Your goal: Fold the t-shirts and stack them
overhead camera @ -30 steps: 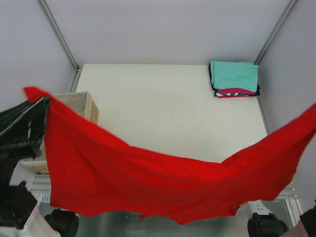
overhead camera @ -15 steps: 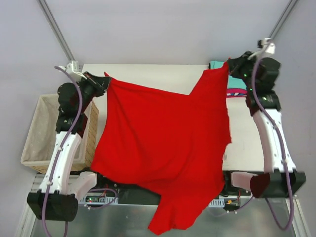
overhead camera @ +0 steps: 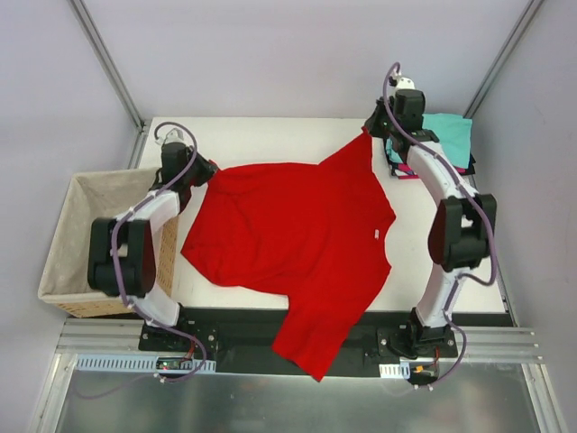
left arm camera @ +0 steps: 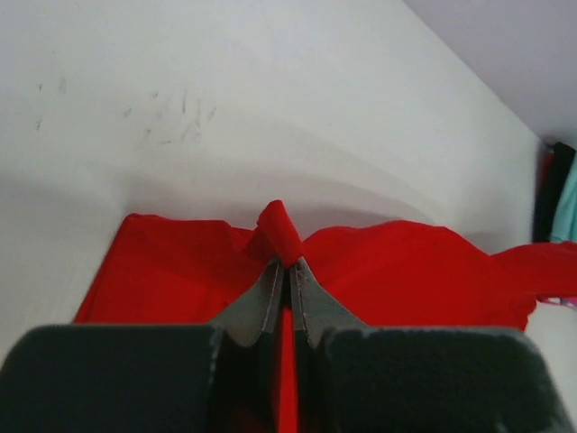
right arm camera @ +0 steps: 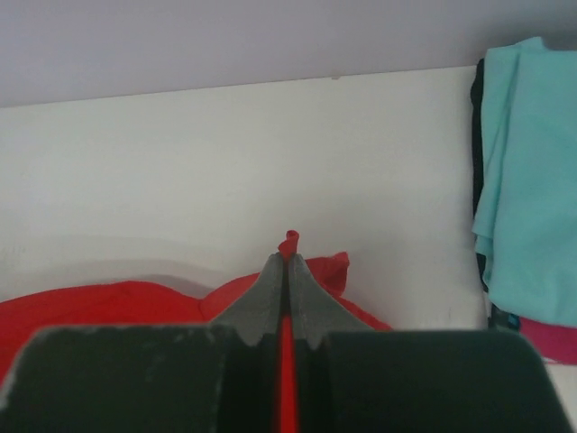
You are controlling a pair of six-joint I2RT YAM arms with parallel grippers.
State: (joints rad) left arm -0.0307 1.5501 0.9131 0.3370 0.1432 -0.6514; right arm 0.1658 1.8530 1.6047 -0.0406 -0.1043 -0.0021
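The red t-shirt (overhead camera: 288, 234) lies spread across the table (overhead camera: 270, 135), where a second ago it billowed high in the air between the arms, and half a second ago still hung slack from them; the fling has landed it mostly flat, so folding can probably begin; one near part spills over the table's front edge, and a few wrinkles remain. The left gripper (overhead camera: 203, 169) is clamped on the shirt's far-left corner, a nub of red cloth poking past its tips in the wrist view; the right gripper (overhead camera: 370, 126) pinches the far-right corner the same way, low over the table. Just beside it, at the far right corner, sits the stack of folded t-shirts (overhead camera: 433, 149), teal on top, pink and black edges beneath. Left of the table, the wicker basket (overhead camera: 54, 298) shows only its beige lining.
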